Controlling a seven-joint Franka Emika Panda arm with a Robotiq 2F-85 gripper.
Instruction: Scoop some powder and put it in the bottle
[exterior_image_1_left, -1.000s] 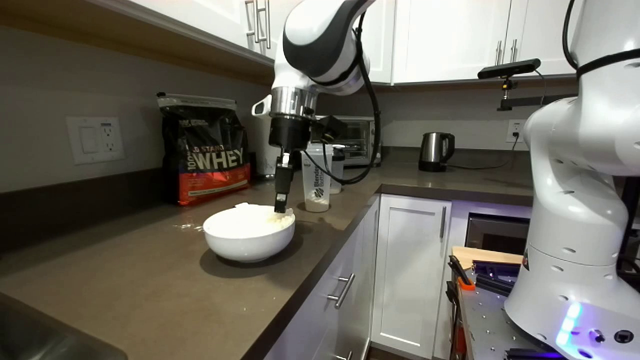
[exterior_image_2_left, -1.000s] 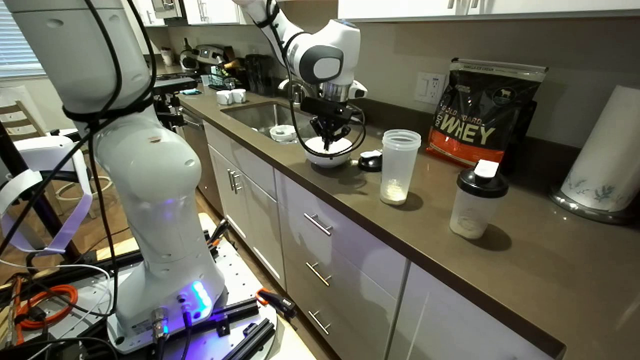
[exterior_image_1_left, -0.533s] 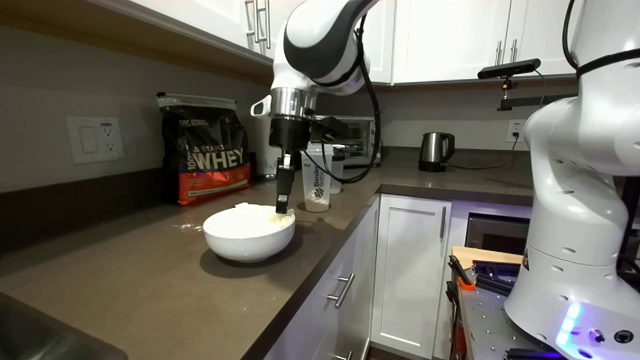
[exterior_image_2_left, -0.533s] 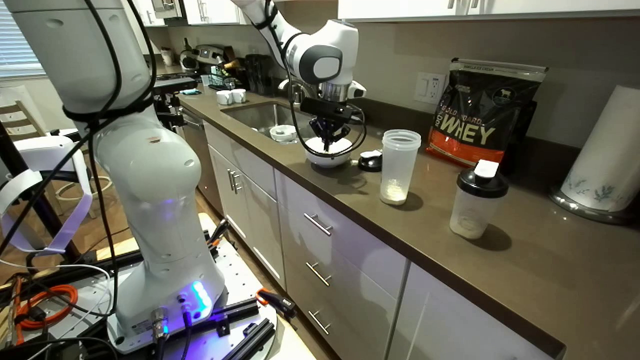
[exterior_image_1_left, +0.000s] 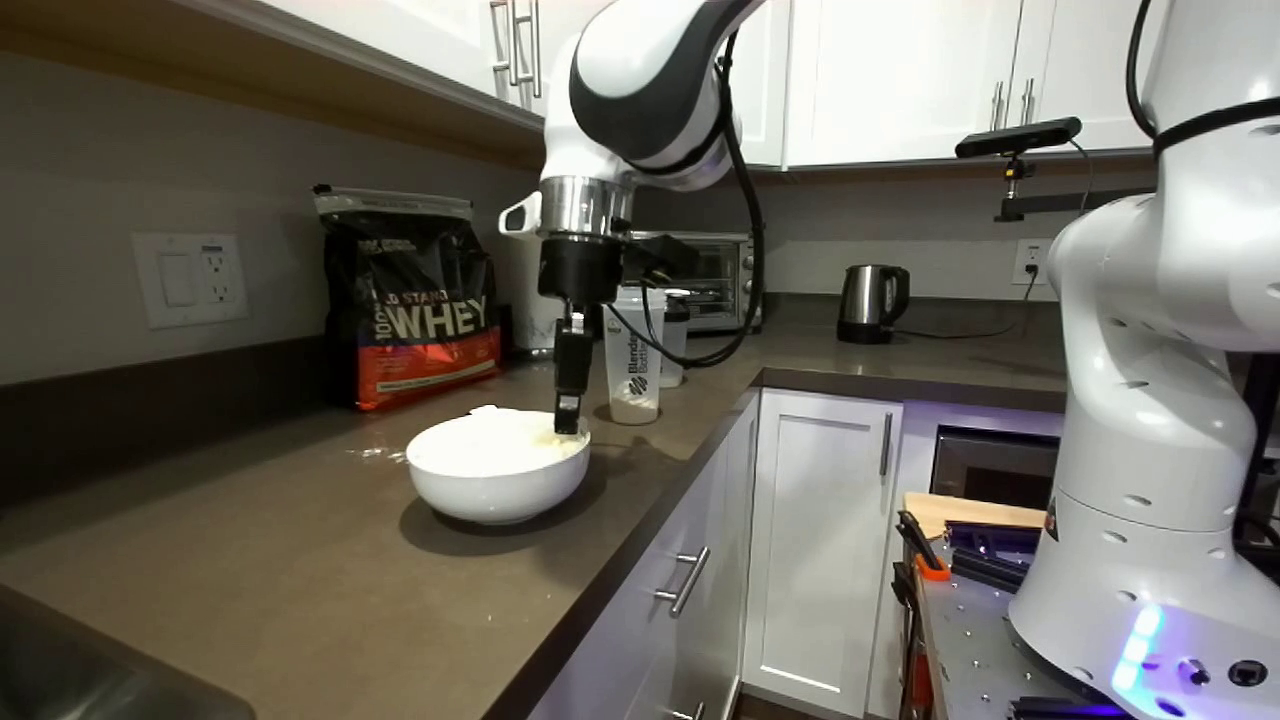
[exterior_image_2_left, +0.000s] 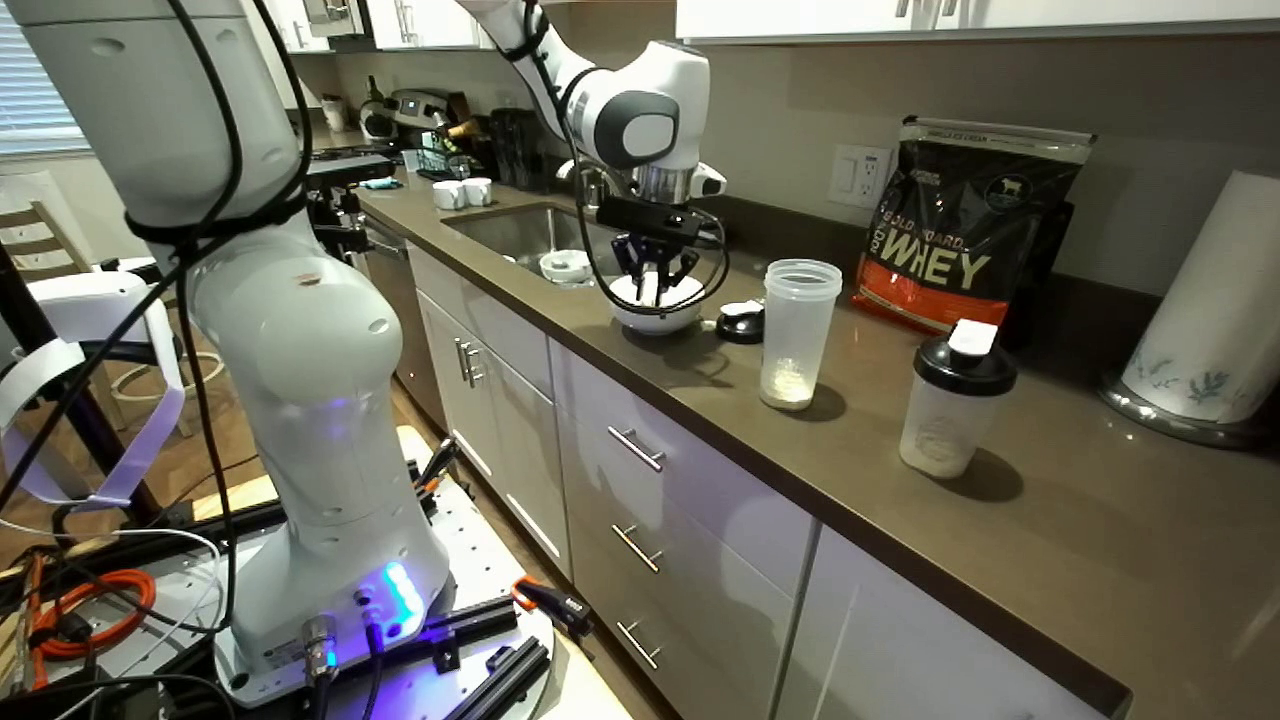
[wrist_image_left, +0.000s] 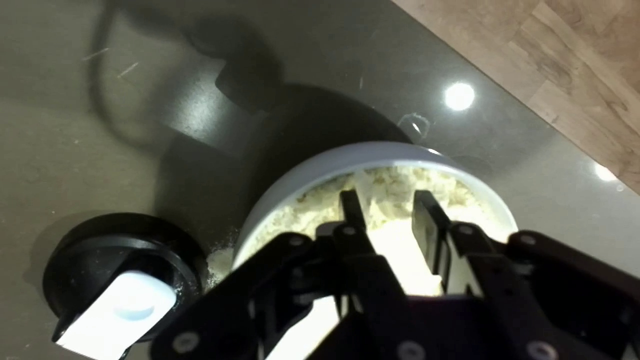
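Hovers with black gripper (wrist_image_left: 386, 196) newly spread above pale powder (wrist_image_left: 390, 214) in a round white ceramic bowl (exterior_image_1_left: 495, 492) near the front edge of the bench (exterior_image_1_left: 300, 560), likely before scooping.

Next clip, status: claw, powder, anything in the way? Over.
Claw open over bowl, contact unclear. Powder in bowl, some in open bottle. Black lid beside bowl, likely not in the way.

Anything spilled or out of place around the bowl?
Yes, a small spill. In the wrist view, a patch of spilled powder lies on the counter between the white bowl and the black lid; odd because the main powder sits inside the bowl. There's also a faint ring mark, cause unclear.
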